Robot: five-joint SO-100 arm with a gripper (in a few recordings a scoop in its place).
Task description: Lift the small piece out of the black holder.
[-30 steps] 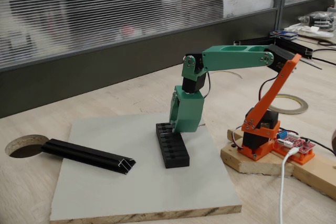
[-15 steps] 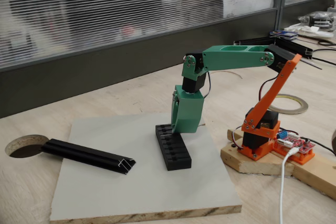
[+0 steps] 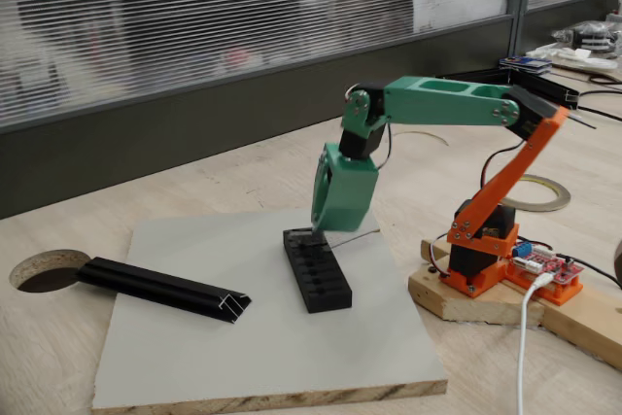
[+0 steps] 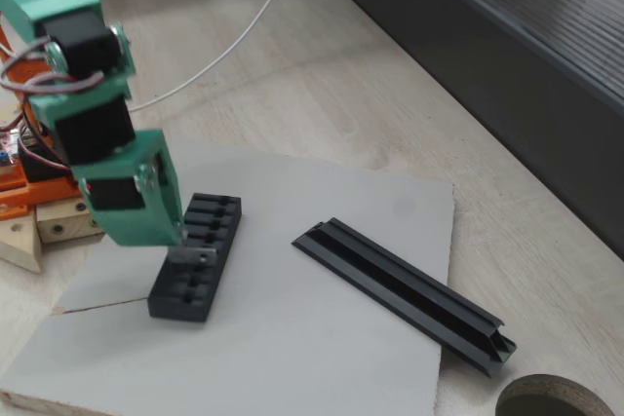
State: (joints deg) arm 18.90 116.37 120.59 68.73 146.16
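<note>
In a fixed view we see the green gripper [image 3: 316,231] pointing down over the far end of the black holder [image 3: 317,270], its tip just above the holder's top. The holder lies on a grey board [image 3: 243,337] that rests on the wooden surface [image 3: 117,211], and the long black rail [image 3: 160,289] lies on the same board, well apart from the holder to its left.

In the other fixed view the gripper [image 4: 185,252] hangs over the middle slots of the holder [image 4: 198,253]. A small grey tab, the small piece [image 4: 191,257], shows right at the fingertips, just above the holder's slotted top. We cannot tell whether it has left its slot. The fingers look drawn close together around it, though how tightly they grip is not clear to us. The rail [image 4: 405,291] lies to the right of the holder here.
</note>
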